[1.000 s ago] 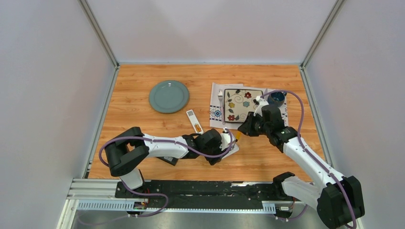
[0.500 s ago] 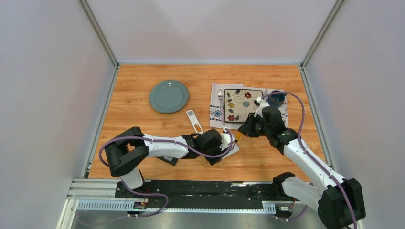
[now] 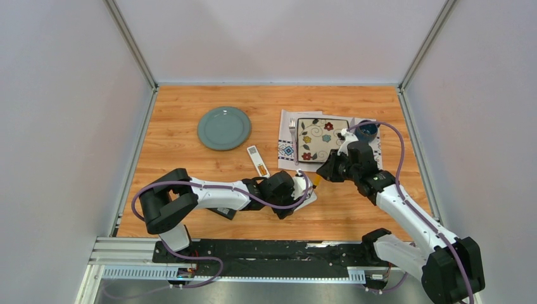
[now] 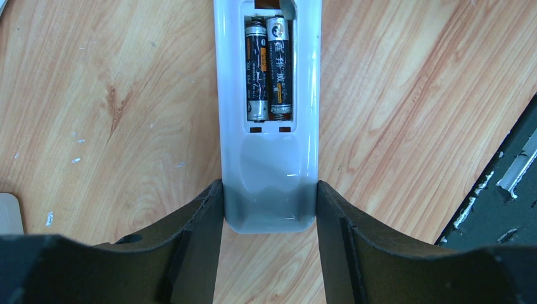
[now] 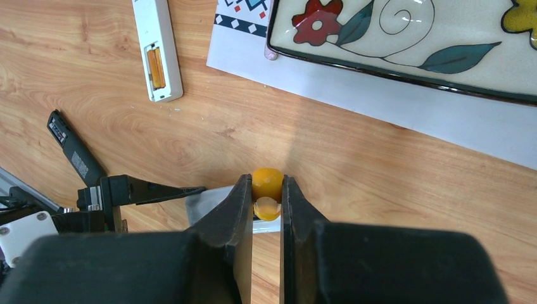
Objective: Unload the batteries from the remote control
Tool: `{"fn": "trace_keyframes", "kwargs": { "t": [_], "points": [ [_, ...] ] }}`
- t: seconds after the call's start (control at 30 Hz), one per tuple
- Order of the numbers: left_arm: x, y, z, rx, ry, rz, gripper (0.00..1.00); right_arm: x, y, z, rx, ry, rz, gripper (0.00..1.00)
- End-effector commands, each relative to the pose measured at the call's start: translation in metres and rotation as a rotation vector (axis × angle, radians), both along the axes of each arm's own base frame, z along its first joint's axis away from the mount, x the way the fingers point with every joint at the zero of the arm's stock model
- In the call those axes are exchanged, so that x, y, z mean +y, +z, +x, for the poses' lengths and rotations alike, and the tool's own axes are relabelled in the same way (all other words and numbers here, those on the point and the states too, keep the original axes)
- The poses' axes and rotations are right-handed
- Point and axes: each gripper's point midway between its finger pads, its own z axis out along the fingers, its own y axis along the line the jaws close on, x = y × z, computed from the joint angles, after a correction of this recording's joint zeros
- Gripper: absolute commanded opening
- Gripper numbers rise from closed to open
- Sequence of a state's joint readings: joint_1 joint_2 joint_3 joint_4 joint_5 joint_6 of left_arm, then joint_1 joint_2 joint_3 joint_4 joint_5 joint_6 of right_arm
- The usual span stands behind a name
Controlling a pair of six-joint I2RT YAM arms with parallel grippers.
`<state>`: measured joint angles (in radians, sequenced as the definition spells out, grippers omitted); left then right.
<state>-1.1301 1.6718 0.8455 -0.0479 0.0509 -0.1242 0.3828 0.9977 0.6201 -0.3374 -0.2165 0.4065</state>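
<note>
My left arm [image 3: 215, 195] lies low and stretched out to the right, its elbow folded back by the base. My left hand [image 4: 269, 190] has both dark fingers pressed against the sides of the white plastic remote control [image 4: 269, 158], at its near end. My right arm [image 3: 405, 212] reaches forward and to the left, wrist tipped down. My right hand [image 5: 266, 187] pinches the rounded orange tool handle [image 5: 267, 180] between nearly closed fingers, just beside my left hand.
</note>
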Motion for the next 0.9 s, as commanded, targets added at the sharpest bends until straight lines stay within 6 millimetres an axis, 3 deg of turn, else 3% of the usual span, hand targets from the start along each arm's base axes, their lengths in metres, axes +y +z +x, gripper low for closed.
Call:
{"fn": "trace_keyframes", "kwargs": {
  "t": [0.0, 0.53, 0.6, 0.87],
  "points": [
    [0.027, -0.035, -0.022, 0.109, -0.022, 0.134, 0.38, 0.0, 0.018, 0.013, -0.088, 0.0, -0.014, 0.0],
    [0.026, -0.037, -0.023, 0.116, -0.026, 0.139, 0.37, 0.016, 0.008, 0.006, -0.188, 0.064, -0.144, 0.0],
    [0.025, -0.037, -0.023, 0.116, -0.027, 0.136, 0.37, 0.012, 0.003, 0.006, -0.216, 0.03, -0.18, 0.0],
    [0.026, -0.037, -0.023, 0.12, -0.024, 0.136, 0.37, 0.004, 0.018, -0.001, -0.346, -0.031, -0.208, 0.0]
  ]
}}
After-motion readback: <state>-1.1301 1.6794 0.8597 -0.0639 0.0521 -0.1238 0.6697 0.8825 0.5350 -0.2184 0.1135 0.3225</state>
